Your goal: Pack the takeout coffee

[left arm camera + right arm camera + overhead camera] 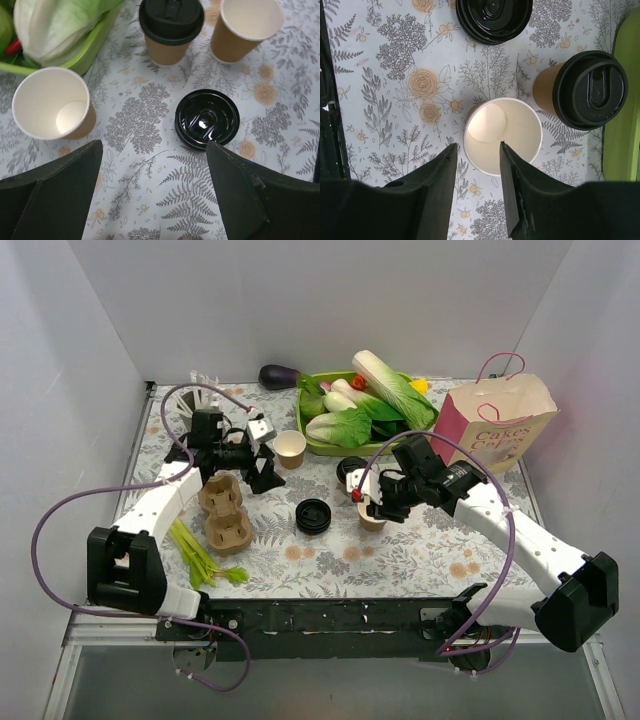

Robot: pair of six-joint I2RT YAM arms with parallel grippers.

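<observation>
Three tan paper cups stand on the floral cloth. One open cup (290,448) (52,102) is just right of my left gripper (262,452) (155,150), which is open and holds nothing. A lidded cup (352,472) (587,90) (171,27) stands mid-table. Another open cup (372,517) (502,135) (247,25) sits under my right gripper (372,502) (477,147). Its jaws are apart, one finger over the cup's mouth and one outside the near wall, neither pressing it. A stack of black lids (313,515) (206,119) (492,17) lies between the arms.
A brown pulp tray lies by the left arm, with green stalks (200,555) beside it. A green tray (322,448) of vegetables and an eggplant (278,376) sit at the back. A paper bag (495,425) stands at the back right.
</observation>
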